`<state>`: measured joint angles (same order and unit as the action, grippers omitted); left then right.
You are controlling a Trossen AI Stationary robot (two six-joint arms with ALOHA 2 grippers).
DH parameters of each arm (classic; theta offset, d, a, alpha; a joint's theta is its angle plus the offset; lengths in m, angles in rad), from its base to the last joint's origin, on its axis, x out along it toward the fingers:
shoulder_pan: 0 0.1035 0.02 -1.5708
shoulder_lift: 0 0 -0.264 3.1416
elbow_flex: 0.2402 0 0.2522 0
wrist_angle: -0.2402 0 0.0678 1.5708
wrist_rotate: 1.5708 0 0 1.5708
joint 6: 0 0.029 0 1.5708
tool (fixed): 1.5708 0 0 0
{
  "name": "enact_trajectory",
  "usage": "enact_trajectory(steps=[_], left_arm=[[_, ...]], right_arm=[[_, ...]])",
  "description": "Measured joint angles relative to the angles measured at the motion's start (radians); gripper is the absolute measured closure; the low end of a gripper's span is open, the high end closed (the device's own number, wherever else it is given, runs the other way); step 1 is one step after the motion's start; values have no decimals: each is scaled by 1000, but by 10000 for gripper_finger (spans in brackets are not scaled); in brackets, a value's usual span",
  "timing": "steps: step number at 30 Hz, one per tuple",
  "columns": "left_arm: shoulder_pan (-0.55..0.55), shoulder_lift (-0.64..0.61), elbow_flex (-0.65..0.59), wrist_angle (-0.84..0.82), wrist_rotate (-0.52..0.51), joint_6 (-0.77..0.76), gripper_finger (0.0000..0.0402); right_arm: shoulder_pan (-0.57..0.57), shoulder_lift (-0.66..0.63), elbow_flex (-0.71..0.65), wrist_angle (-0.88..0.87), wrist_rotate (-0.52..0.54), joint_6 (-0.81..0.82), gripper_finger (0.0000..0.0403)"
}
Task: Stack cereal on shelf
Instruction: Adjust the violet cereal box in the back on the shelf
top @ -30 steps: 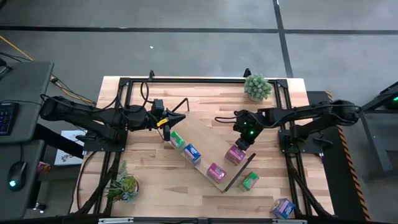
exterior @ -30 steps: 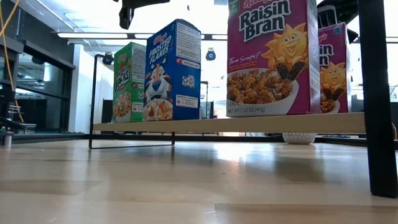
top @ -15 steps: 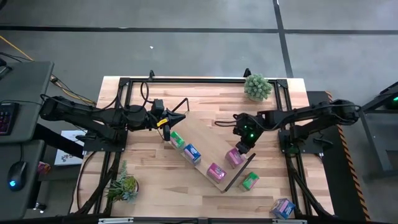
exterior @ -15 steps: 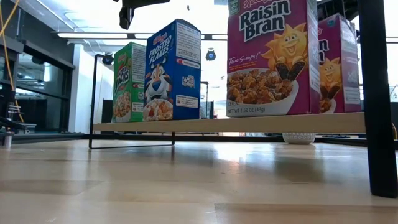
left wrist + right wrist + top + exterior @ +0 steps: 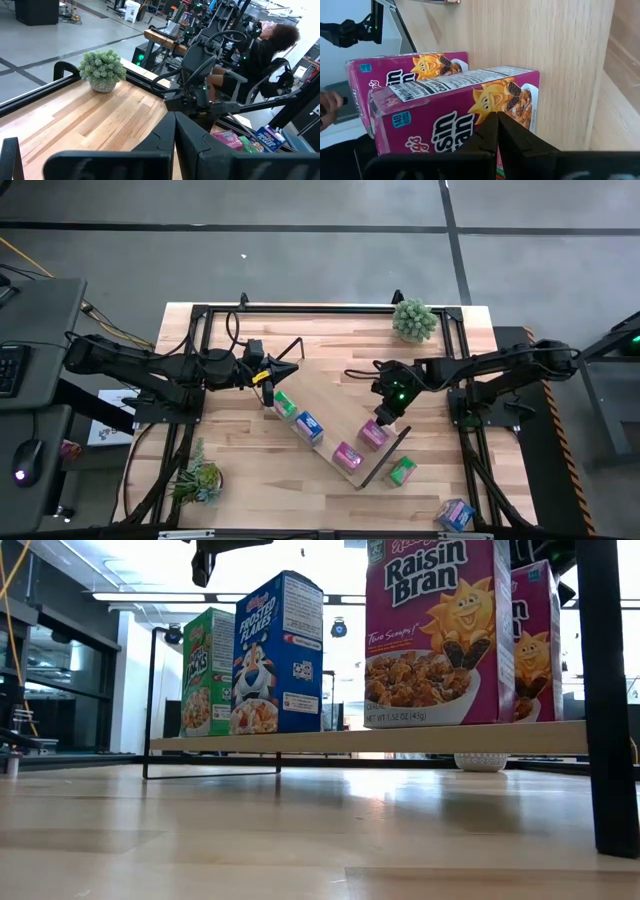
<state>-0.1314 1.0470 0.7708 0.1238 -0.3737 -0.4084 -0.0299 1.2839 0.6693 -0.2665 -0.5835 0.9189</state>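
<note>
**Desk:** What does the shot from above give you?

**Operator:** I see the shelf (image 5: 335, 423) lying slantwise across the table (image 5: 240, 455), its wire ends toward 10 and 4 o'clock. Four cereal boxes stand on it: green box (image 5: 285, 404), blue box (image 5: 309, 425), then two pink boxes (image 5: 347, 456) (image 5: 372, 434). A second green box (image 5: 402, 470) sits on the table just past the shelf's 4 o'clock end, and a second blue box (image 5: 456, 514) lies at the table's 5 o'clock corner, close to the edge.

**Desk:** And the arms?

**Operator:** My right gripper (image 5: 383, 413) hangs just above the nearer pink box (image 5: 452, 115); in the wrist view its fingers are pressed together with nothing between them. The left gripper (image 5: 268, 385) waits at the shelf's 10 o'clock end, fingers likewise closed and empty.

**Desk:** Room to move?

**Operator:** Open board toward 12 o'clock on the shelf; bare table toward 7. Plants (image 5: 413, 320) (image 5: 198, 478) hold two corners.

**Desk:** Anything unclear?

**Operator:** At table level, the near pink box cuts off part of the far pink box (image 5: 537, 640).
</note>
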Motion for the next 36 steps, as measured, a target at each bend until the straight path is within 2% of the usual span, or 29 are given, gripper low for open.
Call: enact_trajectory(steps=[10,25,29,36], left_arm=[[0,0,0,0,0,3,401],[0,0,0,0,0,10,401],[0,0,0,0,0,10,401],[0,0,0,0,0,10,401]], right_arm=[[42,0,0,10,4,42,403],[56,0,0,132,97,116,403],[34,-10,0,84,111,102,403],[30,-61,0,-129,104,70,403]])
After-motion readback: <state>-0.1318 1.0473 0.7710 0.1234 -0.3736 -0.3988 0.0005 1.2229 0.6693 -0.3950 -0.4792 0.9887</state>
